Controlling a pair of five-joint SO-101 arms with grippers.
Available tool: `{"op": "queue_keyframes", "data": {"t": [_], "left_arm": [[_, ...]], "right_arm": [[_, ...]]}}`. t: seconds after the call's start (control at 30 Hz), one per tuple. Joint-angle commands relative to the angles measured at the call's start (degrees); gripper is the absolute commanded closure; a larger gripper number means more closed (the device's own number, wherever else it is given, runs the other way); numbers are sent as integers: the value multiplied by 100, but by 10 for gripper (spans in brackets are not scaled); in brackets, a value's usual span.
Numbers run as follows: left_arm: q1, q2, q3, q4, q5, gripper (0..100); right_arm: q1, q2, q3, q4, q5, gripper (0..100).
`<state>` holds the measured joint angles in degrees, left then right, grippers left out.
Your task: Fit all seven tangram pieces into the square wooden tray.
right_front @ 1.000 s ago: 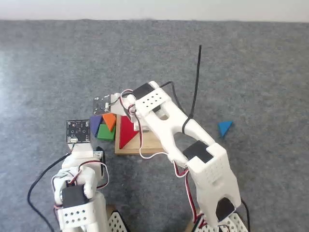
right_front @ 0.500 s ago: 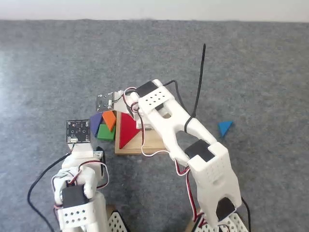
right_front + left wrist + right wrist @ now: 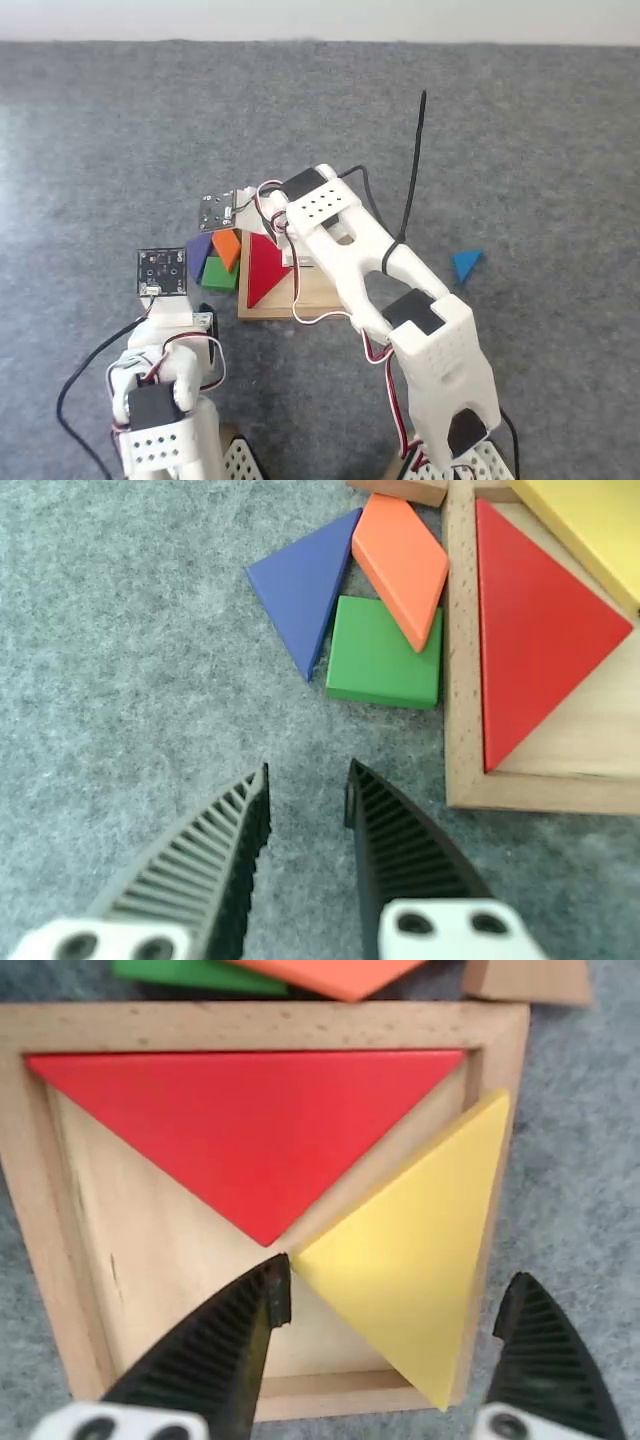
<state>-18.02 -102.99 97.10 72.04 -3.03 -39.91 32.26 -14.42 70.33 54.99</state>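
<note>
Two big triangles sit in the tray (image 3: 250,1025), mid-frame in the high view: red (image 3: 250,1120) lies flat, yellow (image 3: 410,1270) overlaps the rim. The right gripper (image 3: 397,1290) straddles yellow, spread wide and empty; nudging yellow toward red should seat it. The left gripper (image 3: 305,780), slightly parted and empty, hovers left of the tray by the green square (image 3: 385,652).

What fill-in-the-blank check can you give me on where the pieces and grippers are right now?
1. The right gripper stands open over the ____ triangle in the wooden tray.
2. The green square lies ____ the tray, on the carpet.
3. The left gripper, open, holds ____.
4. The small blue triangle lies alone on the ____ arm's side of the tray.
Missing words: yellow; outside; nothing; right.
</note>
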Motion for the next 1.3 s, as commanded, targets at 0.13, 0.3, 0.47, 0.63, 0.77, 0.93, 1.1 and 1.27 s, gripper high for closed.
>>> {"op": "queue_keyframes", "data": {"t": [0.13,0.3,0.47,0.63,0.77,0.93,1.1,1.27], "left_arm": [[-26,-123,-66,26,-18,878],[-26,-123,-66,26,-18,878],[-26,-123,-66,26,-18,878],[-26,-123,-66,26,-18,878],[-26,-123,-66,26,-18,878],[-26,-123,-66,26,-18,878],[-26,-123,-66,26,-18,878],[-26,-123,-66,26,-18,878]], "right_arm": [[127,-382,-255,48,26,688],[163,-725,-255,180,-229,688],[453,-1253,-255,268,-905,700],[1051,-1833,-255,-31,-1996,871],[1402,-1851,35,-558,-3297,919],[1692,-2044,1635,-2387,-4149,949],[1613,-2844,3376,-3943,-4378,985],[1543,-2835,3622,-4215,-4396,986]]}}
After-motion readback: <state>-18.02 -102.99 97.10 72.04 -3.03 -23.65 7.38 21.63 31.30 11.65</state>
